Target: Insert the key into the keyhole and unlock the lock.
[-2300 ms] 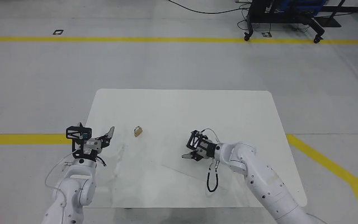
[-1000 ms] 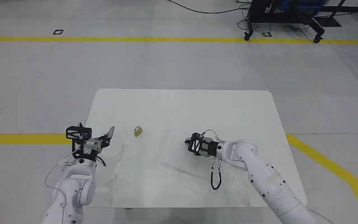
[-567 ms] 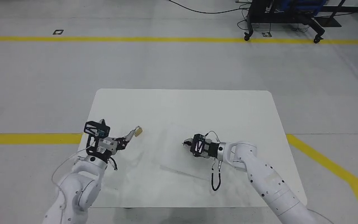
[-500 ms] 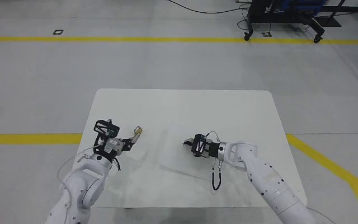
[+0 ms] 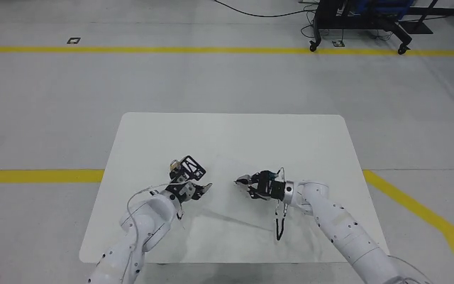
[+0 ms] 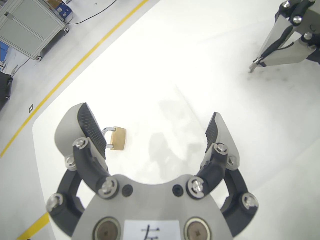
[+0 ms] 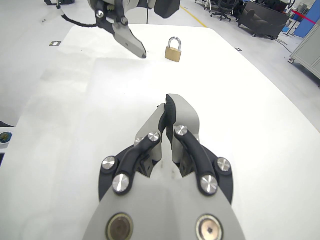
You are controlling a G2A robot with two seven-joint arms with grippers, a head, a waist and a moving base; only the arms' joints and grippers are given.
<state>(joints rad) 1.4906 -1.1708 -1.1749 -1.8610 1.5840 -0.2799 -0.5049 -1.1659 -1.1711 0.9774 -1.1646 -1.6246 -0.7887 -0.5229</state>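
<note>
Padlock [image 6: 118, 138] stands just beside the wide-spread left tool [image 6: 149, 109], while the right tool [image 7: 166, 103] pinches the key [image 6: 252, 68].

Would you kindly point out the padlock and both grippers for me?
padlock [image 7: 173, 54], right wrist view, brass body.
left gripper [image 6: 149, 111], left wrist view, midway between fingertips.
right gripper [image 7: 166, 102], right wrist view, midway between fingertips.

White table [image 5: 298, 142], brass padlock [image 6: 118, 138] just beside one finger of the spread left gripper [image 6: 150, 109], open tabletop between it and the pinched-closed right gripper [image 7: 166, 104], wide room toward the far edge.
</note>
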